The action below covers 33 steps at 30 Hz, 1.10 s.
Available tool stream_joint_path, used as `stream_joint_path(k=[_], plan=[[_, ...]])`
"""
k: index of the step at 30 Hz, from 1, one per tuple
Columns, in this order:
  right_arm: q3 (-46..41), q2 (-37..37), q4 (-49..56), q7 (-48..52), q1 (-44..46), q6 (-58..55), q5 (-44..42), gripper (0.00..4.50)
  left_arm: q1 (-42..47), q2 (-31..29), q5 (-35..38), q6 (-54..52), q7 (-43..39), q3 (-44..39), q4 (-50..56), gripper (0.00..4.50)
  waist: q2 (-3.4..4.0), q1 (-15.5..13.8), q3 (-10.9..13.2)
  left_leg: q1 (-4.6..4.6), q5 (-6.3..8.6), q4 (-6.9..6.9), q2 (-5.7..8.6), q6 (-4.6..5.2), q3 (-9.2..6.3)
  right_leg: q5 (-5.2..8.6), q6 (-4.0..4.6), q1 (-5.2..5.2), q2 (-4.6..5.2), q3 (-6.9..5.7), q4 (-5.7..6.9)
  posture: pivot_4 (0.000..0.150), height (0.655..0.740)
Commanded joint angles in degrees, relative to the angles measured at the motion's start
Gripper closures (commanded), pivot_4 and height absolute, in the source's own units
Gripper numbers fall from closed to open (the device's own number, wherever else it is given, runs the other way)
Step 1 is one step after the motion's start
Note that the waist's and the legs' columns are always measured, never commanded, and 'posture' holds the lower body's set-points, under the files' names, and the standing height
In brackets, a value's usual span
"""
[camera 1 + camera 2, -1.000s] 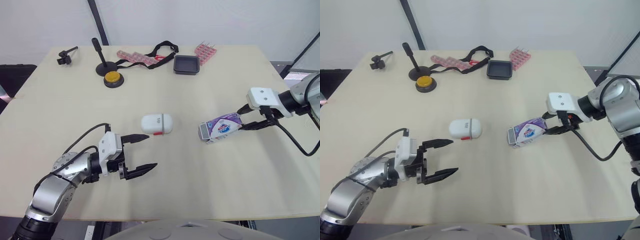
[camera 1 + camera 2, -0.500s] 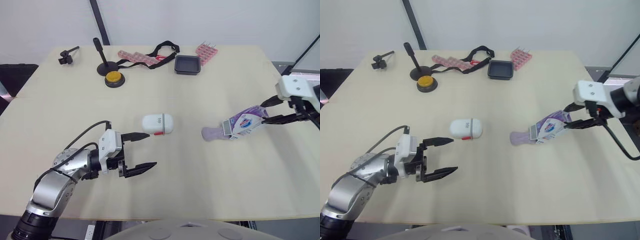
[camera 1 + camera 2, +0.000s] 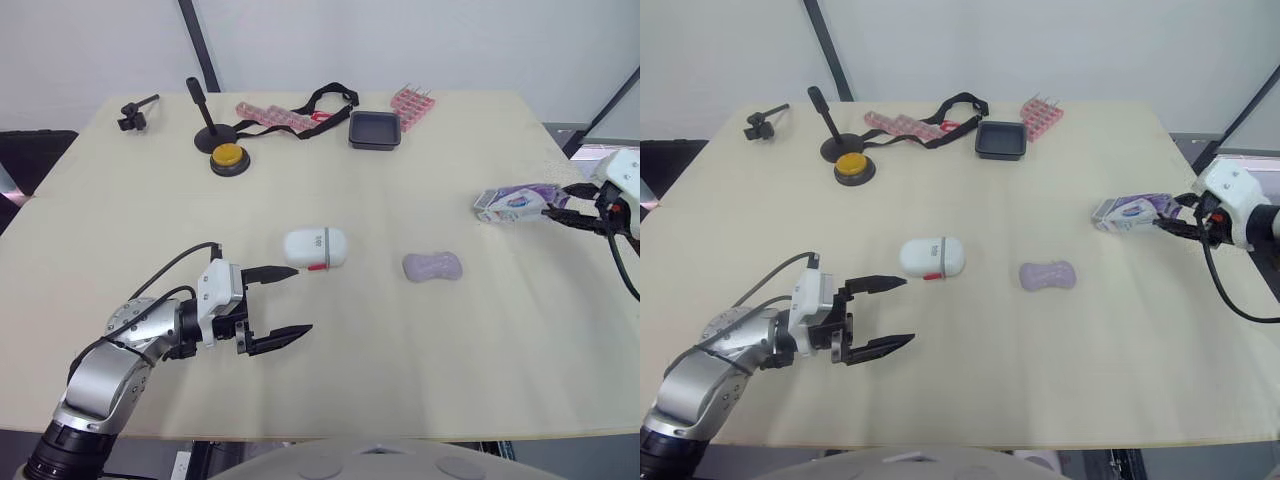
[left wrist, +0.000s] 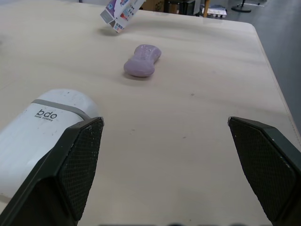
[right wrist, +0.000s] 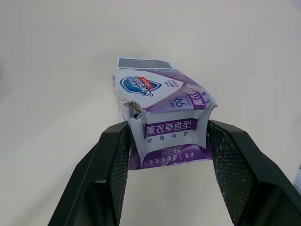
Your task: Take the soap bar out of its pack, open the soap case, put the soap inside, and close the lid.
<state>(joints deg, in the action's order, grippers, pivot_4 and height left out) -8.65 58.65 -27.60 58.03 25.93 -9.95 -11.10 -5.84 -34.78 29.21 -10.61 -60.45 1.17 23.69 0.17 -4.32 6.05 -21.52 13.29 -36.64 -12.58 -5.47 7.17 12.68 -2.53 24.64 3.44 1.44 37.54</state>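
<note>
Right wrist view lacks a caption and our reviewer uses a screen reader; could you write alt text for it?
The right gripper pinches a torn purple-and-white soap pack by its near end. The pack stretches away from the camera over a pale tabletop.

Clad in rounded silver-grey metal along the left arm (image 3: 100, 385), with black joints between the segments. Capped at each wrist with a boxy white housing (image 3: 220, 290). Trailed by thin black cables (image 3: 170, 272) looping off both wrists. Fitted with long, black, tapering jaws, their inner pads (image 4: 80, 155) cross-hatched like fine mesh.
</note>
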Motion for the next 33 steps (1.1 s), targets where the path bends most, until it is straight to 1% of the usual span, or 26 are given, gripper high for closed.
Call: stream_joint_path(k=[1,4,8,12,18,21,22,23,24,30,32,33], plan=[[-4.0,-4.0,3.8,-8.6,-3.9,-4.4,-0.8,1.86,0.2,0.0,0.6,1.1,-0.2,-0.7,0.7,0.0,-0.07,-0.1,0.0,0.0,0.0,0.0,-0.01,0.0,0.0,0.0,0.0,-0.02,-0.01,-0.01,-0.01,0.15,0.7291],[-3.4,-5.7,9.5,-11.1,-8.8,-10.5,-0.1,1.86,-0.2,-0.1,0.5,1.5,-0.4,-0.9,0.6,0.0,0.02,-0.4,-0.1,0.02,0.0,-0.01,0.01,-0.01,0.0,0.0,0.0,-0.03,0.01,-0.03,-0.04,0.15,0.7291],[-4.0,-8.1,12.1,-15.7,-11.7,-17.4,0.1,1.86,-0.6,0.0,0.3,1.7,-0.1,-0.9,0.7,0.0,0.15,-0.2,0.0,0.02,0.0,0.0,0.06,-0.01,0.03,0.0,-0.01,-0.03,0.06,0.0,-0.06,0.15,0.7291],[-4.8,-10.7,13.1,-18.3,-11.5,-21.7,-1.2,1.86,-1.3,0.1,0.1,2.1,0.2,-0.6,1.0,0.0,0.15,0.1,0.0,0.02,0.0,0.06,0.02,-0.03,0.07,0.0,-0.01,-0.1,0.02,0.04,-0.06,0.15,0.7291],[-4.8,-10.9,13.4,-18.0,-10.5,-24.0,-1.8,1.86,-1.7,0.1,0.1,2.7,0.0,-0.7,0.7,0.0,0.15,0.1,0.0,0.04,0.0,0.08,0.03,-0.04,0.09,0.0,-0.01,-0.15,0.02,0.05,-0.06,0.15,0.7291],[-4.3,-10.2,13.5,-17.1,-10.3,-24.4,-1.6,1.02,-1.7,0.1,-0.1,2.9,0.0,-0.6,0.5,0.0,0.15,0.1,0.0,0.04,0.0,0.08,0.03,-0.04,0.09,0.0,-0.01,-0.15,0.02,0.05,-0.06,0.15,0.7291],[-4.6,-10.2,13.5,-17.3,-10.1,-24.8,-1.7,0.68,-1.6,0.1,-0.1,2.9,0.1,-0.6,0.5,0.0,0.15,0.0,0.0,0.04,0.0,0.08,0.03,-0.04,0.09,0.0,-0.02,-0.15,0.02,0.05,-0.07,0.15,0.7291],[-4.7,-10.0,13.5,-17.0,-10.0,-24.6,-1.7,0.53,-1.6,0.2,-0.1,3.0,0.2,-0.5,0.5,0.0,0.16,0.0,0.0,0.04,0.0,0.08,0.03,-0.04,0.09,0.0,-0.02,-0.15,0.03,0.05,-0.08,0.15,0.7291],[-4.6,-9.6,13.6,-16.7,-10.0,-24.4,-1.5,0.02,-1.5,0.3,-0.2,3.0,0.2,-0.4,0.5,0.0,0.16,0.0,0.0,0.04,0.0,0.08,0.04,-0.04,0.09,0.0,-0.02,-0.15,0.03,0.05,-0.08,0.15,0.7291],[-5.4,-7.3,15.2,-14.9,-11.2,-22.9,-1.5,0.02,-0.9,0.6,-0.4,3.2,0.5,-0.1,-0.1,0.0,0.16,-0.1,0.0,0.04,0.0,0.08,0.04,-0.05,0.1,-0.01,-0.02,-0.15,0.04,0.06,-0.09,0.15,0.7291],[-7.6,-5.9,16.5,-11.8,-11.6,-18.2,-3.0,0.02,-0.1,0.6,-0.4,3.2,0.7,-0.7,-0.8,0.0,0.17,-0.1,0.0,0.03,0.0,0.09,0.04,-0.05,0.1,-0.01,-0.02,-0.16,0.03,0.06,-0.09,0.15,0.7291],[-9.1,-5.4,17.2,-8.4,-11.4,-15.1,-4.9,0.02,0.6,0.6,-0.6,3.3,0.7,-1.0,-1.6,0.0,0.2,-0.1,0.0,0.03,0.0,0.09,0.04,-0.05,0.1,-0.01,-0.02,-0.16,0.04,0.06,-0.09,0.15,0.7291]])
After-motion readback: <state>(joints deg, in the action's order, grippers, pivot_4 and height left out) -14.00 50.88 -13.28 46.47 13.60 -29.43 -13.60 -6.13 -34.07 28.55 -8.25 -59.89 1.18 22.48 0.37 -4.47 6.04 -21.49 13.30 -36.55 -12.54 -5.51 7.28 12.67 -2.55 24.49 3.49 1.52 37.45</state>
